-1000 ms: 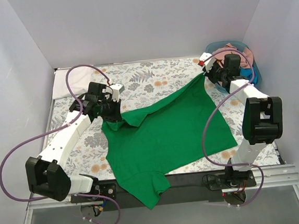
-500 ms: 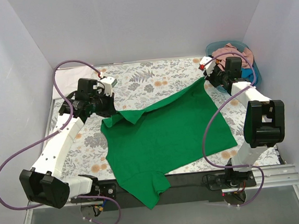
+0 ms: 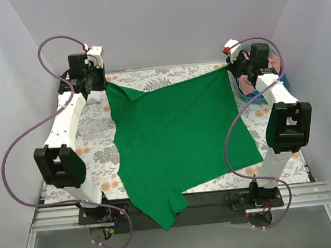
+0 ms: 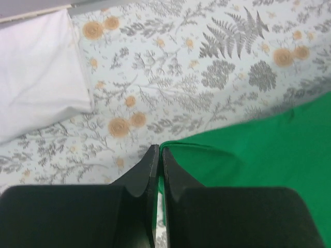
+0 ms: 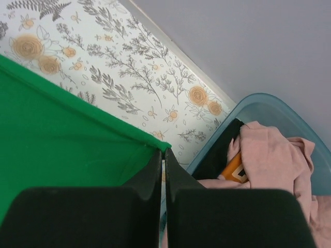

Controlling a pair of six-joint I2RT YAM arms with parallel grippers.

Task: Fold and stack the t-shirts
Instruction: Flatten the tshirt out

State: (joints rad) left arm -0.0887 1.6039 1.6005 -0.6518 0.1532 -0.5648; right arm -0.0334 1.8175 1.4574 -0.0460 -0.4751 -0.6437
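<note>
So the green t-shirt is spread out across the floral tabletop, with one end hanging off the near edge; the left claw is pinched tight on its far left corner and the right claw is clamped the same way on the far right corner. There's a pink t-shirt bunched in the blue tub right beside the right claw; a white cloth lies near the left one
</note>
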